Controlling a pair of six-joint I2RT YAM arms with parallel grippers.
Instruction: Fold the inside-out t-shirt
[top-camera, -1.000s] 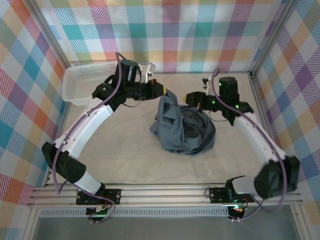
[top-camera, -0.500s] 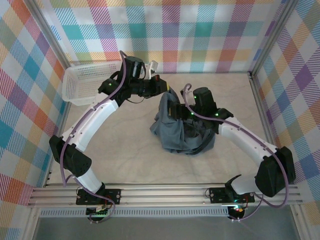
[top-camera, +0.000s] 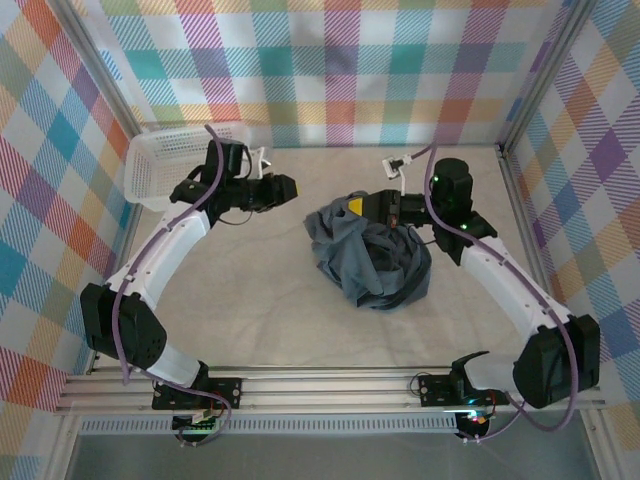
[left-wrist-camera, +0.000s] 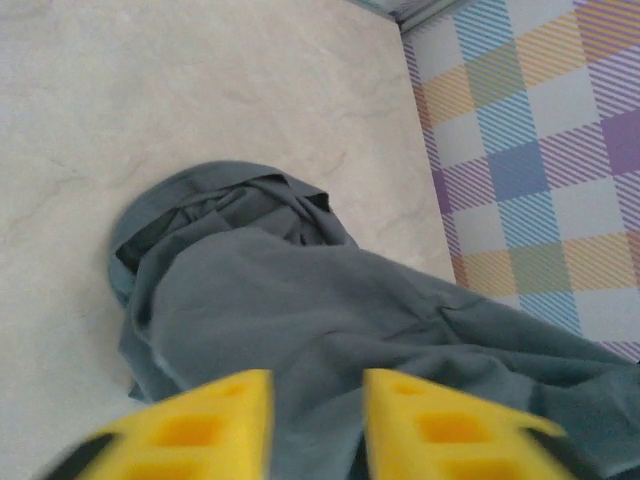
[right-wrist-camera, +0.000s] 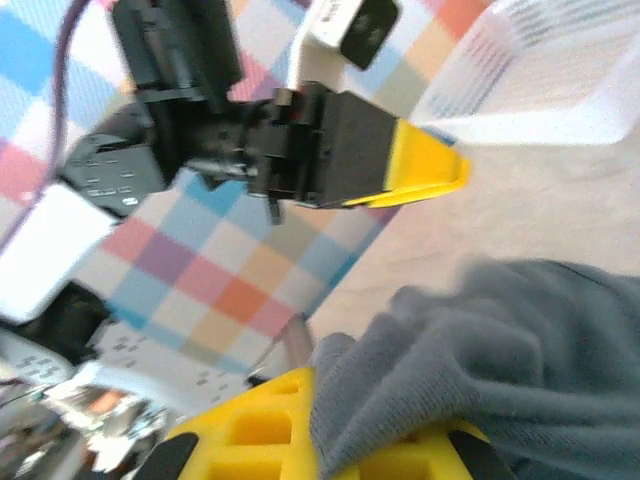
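spreading-out step, i judge: the inside-out t-shirt (top-camera: 375, 255) lies heaped mid table (top-camera: 250, 300), right gripper (top-camera: 368, 207) clamped on its far edge, left gripper (top-camera: 288, 189) parted, empty, needing a second corner.

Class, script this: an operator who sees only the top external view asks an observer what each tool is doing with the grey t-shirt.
Operator: Is the right tool gripping the t-shirt?
Observer: Yes. Its wrist view shows grey cloth pinched between its yellow fingers.
Operator: And the left tool?
Observer: Its wrist view shows yellow fingers parted, nothing between them, the t-shirt lying beyond.
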